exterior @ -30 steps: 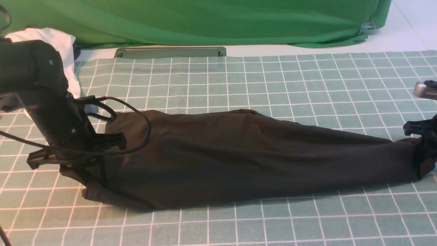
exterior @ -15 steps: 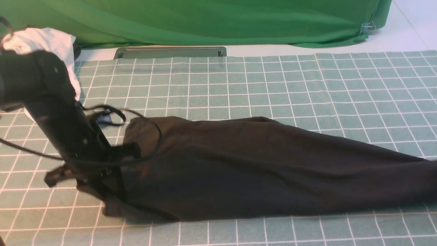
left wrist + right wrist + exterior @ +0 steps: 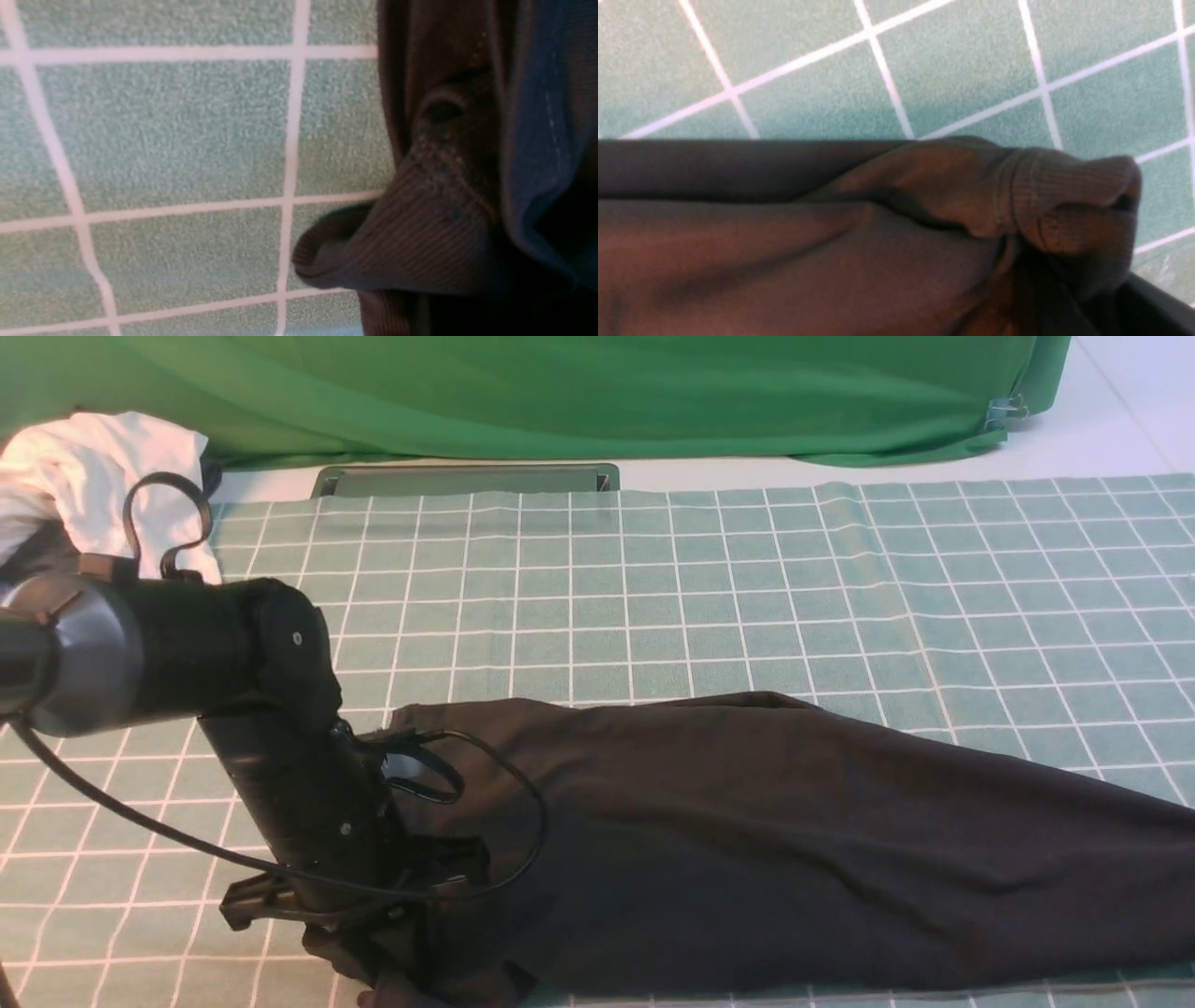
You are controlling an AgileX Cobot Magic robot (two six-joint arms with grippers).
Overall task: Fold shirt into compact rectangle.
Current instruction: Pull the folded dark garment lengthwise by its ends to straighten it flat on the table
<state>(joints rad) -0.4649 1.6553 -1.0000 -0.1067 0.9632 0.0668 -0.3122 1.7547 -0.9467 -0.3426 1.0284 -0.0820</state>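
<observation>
The shirt [image 3: 747, 840] is a long black band of cloth stretched across the checked cloth near the front edge, running off the picture's right side. My left gripper [image 3: 420, 961] is shut on the shirt's left end, which bunches under it. In the left wrist view the ribbed hem of the shirt [image 3: 420, 233] fills the space at the jaws, hiding them. The right arm is outside the front view. In the right wrist view the right gripper [image 3: 1064, 298] is shut on a gathered ribbed fold of the shirt [image 3: 1064, 200].
A white garment [image 3: 84, 476] lies heaped at the back left. A green backdrop [image 3: 560, 392] hangs along the back, with a grey tray [image 3: 467, 479] at its foot. The green checked cloth [image 3: 747, 579] covers the table behind the shirt.
Both ends of the shirt have been dragged nearer and to the right. My left arm moved right and nearer with it. The right gripper has passed out of the front view.
</observation>
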